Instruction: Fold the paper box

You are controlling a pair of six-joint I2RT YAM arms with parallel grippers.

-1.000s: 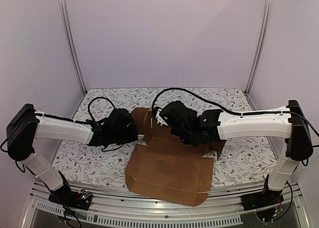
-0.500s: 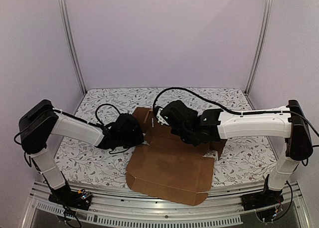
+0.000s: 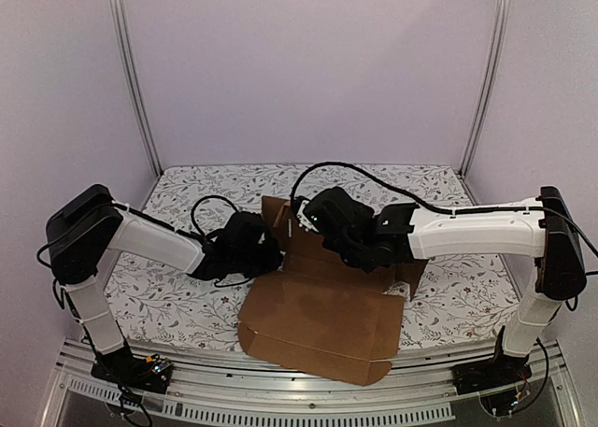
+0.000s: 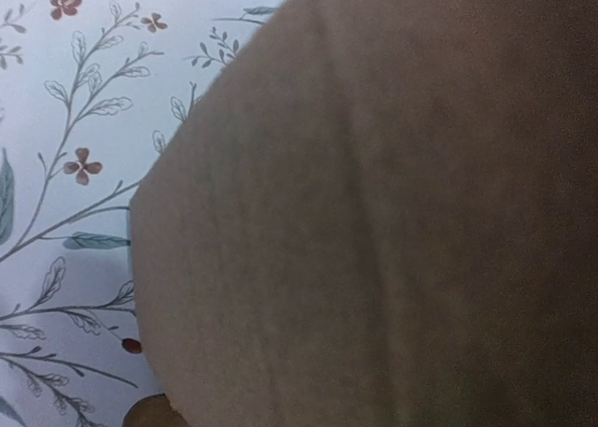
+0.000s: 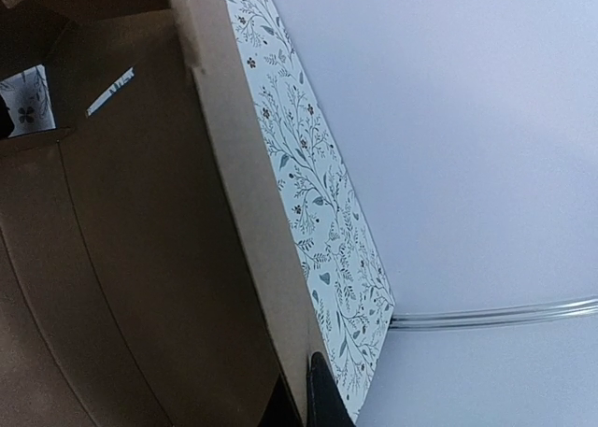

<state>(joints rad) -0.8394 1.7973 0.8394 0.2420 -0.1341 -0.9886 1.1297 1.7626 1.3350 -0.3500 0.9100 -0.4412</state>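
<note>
Floral desk (image 3: pixel 177 301) | paper box (image 3: pixel 318 320) lies half-formed mid-desk, near edge overhanging the front, rear flap raised | right jaws together beside that raised rear flap | left jaws together, pressed close against the box's left side, cardboard filling their camera.

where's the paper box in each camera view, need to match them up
Top external: the paper box lies centre-front between the arms, with its far flaps raised.
Left wrist: the box fills the middle and right of the frame, seen very close.
Right wrist: the box takes the left half, one wall edge running diagonally.
Shared landmark: the floral cloth shows beside the cardboard in all three.
</note>
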